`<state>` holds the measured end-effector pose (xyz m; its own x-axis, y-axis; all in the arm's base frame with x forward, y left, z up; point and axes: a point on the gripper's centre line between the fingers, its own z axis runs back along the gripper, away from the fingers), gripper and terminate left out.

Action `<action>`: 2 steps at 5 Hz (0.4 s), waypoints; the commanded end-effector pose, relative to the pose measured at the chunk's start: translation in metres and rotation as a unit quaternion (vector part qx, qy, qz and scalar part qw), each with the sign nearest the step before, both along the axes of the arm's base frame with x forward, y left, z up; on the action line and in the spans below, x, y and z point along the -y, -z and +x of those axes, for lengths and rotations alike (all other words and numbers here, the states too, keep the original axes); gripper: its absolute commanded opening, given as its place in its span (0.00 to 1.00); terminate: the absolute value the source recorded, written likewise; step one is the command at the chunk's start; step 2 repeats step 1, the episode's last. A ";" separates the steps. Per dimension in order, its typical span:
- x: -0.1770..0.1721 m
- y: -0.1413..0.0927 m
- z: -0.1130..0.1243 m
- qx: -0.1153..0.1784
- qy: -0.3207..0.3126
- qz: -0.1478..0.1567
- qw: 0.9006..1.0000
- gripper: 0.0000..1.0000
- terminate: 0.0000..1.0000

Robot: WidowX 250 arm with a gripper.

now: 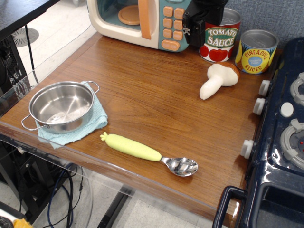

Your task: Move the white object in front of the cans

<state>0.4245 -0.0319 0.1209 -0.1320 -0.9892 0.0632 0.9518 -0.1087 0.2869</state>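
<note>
The white object, a toy mushroom (216, 81) with a white stem and brown cap, lies on its side on the wooden table just in front of the two cans. The red "Tomato Sauce" can (219, 42) and the yellow and blue "Pineapple Slices" can (256, 51) stand at the back right. My black gripper (194, 28) hangs at the top edge, left of the red can and in front of the toy microwave, apart from the mushroom. Its fingers hold nothing; their opening is not clear.
A teal and cream toy microwave (142, 21) stands at the back. A steel pot (61, 105) sits on a blue cloth (92, 124) at the left. A spoon with a yellow-green handle (147, 153) lies near the front edge. A dark blue toy stove (280, 142) fills the right side.
</note>
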 end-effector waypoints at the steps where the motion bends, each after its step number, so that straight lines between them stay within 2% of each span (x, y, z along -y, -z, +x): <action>1: 0.003 -0.032 -0.012 0.037 0.003 -0.002 0.999 1.00 1.00; 2: 0.003 -0.032 -0.012 0.037 0.003 -0.002 0.999 1.00 1.00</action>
